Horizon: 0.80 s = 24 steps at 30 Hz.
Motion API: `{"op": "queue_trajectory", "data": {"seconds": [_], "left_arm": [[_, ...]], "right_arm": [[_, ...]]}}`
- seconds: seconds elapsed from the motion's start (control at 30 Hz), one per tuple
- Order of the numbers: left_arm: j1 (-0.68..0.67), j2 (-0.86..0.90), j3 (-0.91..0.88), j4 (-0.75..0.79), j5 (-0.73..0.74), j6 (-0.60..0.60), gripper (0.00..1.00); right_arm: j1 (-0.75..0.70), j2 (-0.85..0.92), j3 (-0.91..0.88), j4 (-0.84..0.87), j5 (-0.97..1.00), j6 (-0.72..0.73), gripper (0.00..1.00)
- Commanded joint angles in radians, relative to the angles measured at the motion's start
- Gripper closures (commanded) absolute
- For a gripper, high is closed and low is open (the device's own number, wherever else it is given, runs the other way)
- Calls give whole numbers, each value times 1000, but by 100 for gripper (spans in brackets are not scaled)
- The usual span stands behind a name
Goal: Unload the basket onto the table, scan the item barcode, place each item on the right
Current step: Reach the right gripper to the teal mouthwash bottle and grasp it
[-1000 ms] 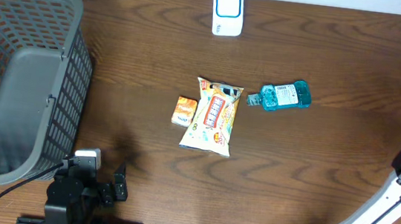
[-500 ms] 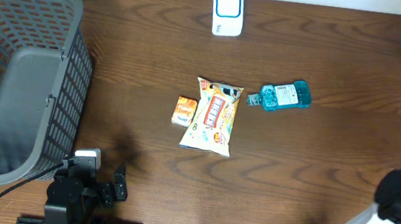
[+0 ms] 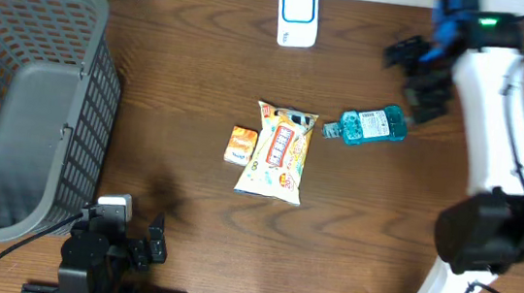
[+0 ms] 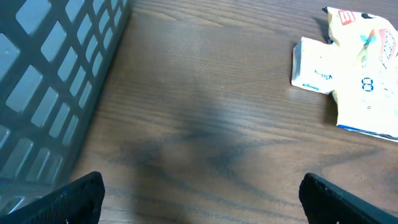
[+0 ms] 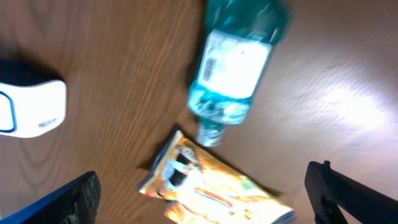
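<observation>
The white and blue scanner (image 3: 297, 14) stands at the table's far edge and shows at the left of the right wrist view as scanner (image 5: 31, 107). A teal mouthwash bottle (image 3: 372, 125) lies on its side; its white label faces up on the bottle (image 5: 236, 62). Left of it lie a yellow snack bag (image 3: 279, 151) and a small orange box (image 3: 241, 145). My right gripper (image 3: 414, 78) hovers open just beyond the bottle, holding nothing. My left gripper (image 3: 157, 238) rests open near the front edge. No barcode is readable.
A grey mesh basket (image 3: 24, 92) fills the left side, and its wall (image 4: 50, 81) is close on the left in the left wrist view. The small box (image 4: 317, 65) and the snack bag (image 4: 367, 81) lie ahead and to the right of the left gripper (image 4: 202, 205).
My right arm has swung from the table's right edge up to the far side, its open gripper now over the bottle. The left arm and all items are unmoved.
</observation>
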Motion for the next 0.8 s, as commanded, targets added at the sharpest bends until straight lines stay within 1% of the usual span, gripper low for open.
{"op": "queue_trajectory", "data": {"seconds": [0.0, 0.1, 0.23, 0.3, 0.37, 0.43, 0.5, 0.57, 0.63, 0.67, 0.77], "left_arm": [[4, -1, -4, -3, -8, -8, 0], [4, -1, -4, -3, -8, -9, 0], [4, -1, -4, -3, -8, -9, 0], [4, -1, -4, -3, -8, -8, 0], [4, -1, -4, -3, -8, -8, 0], [4, -1, -4, -3, -8, -8, 0], [4, -1, -4, -3, -8, -8, 0], [4, -1, -4, -3, -8, -9, 0], [4, -1, -4, -3, -8, -8, 0], [4, -1, -4, -3, -8, -8, 0], [4, -1, -4, -3, -8, -9, 0]], "right_arm": [[73, 52, -71, 87, 10, 130, 1], [127, 88, -112, 157, 11, 151, 1], [171, 128, -146, 174, 21, 275, 1], [181, 147, -152, 185, 28, 307, 1], [189, 170, -152, 199, 28, 307, 5], [196, 189, -152, 202, 29, 307, 12], [201, 215, -152, 203, 49, 307, 17], [202, 239, -152, 202, 72, 306, 19], [202, 270, -152, 199, 72, 306, 27], [203, 285, -152, 196, 72, 305, 30], [205, 320, -152, 190, 72, 304, 44]]}}
